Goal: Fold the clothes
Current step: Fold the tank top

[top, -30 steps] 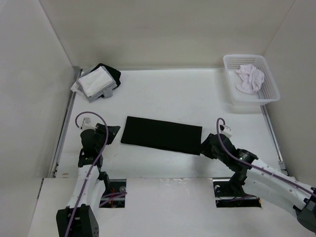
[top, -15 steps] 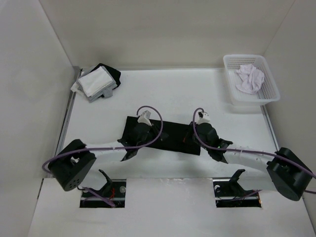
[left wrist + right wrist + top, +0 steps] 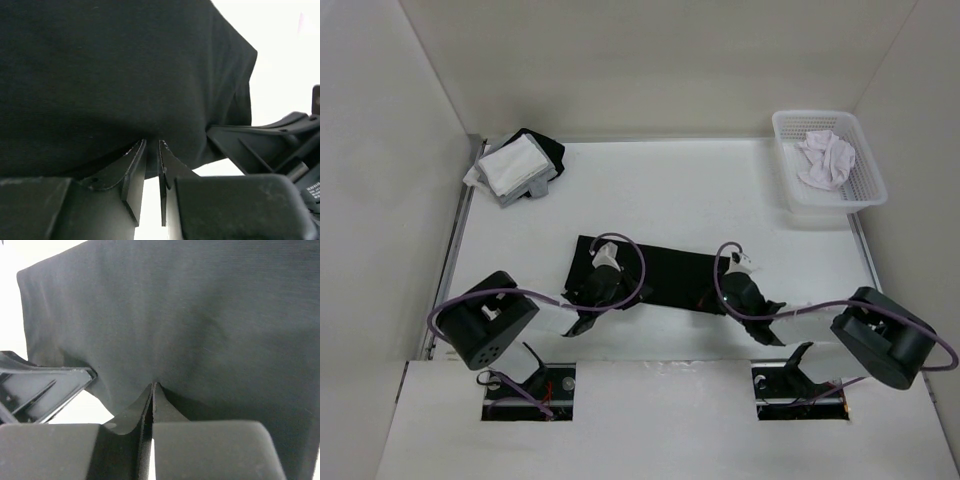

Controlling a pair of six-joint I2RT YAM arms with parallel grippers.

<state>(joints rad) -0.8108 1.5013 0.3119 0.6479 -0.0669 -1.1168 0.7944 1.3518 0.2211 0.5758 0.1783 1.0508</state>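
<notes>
Both arms have swung in from the two ends of the plain black sleeveless top of thin soft fabric (image 3: 670, 268) to its near hem, apparently to start a fold.

Far left, a folded stack of white and black garments (image 3: 515, 168) sits in the corner, out of the way. The left hand (image 3: 152, 144) is at the hem, jaws almost together with a slit between; I judge it no grip. The top lies flat as a long band on the white counter (image 3: 670, 190). The right hand (image 3: 152, 386) is clenched on the same hem, puckering it, likely so both lift the edge evenly. Far right, a white plastic lattice basket (image 3: 817, 207) holds a crumpled white cloth (image 3: 825, 158). No writing is readable; one small label on the right hand's body is too tiny.
</notes>
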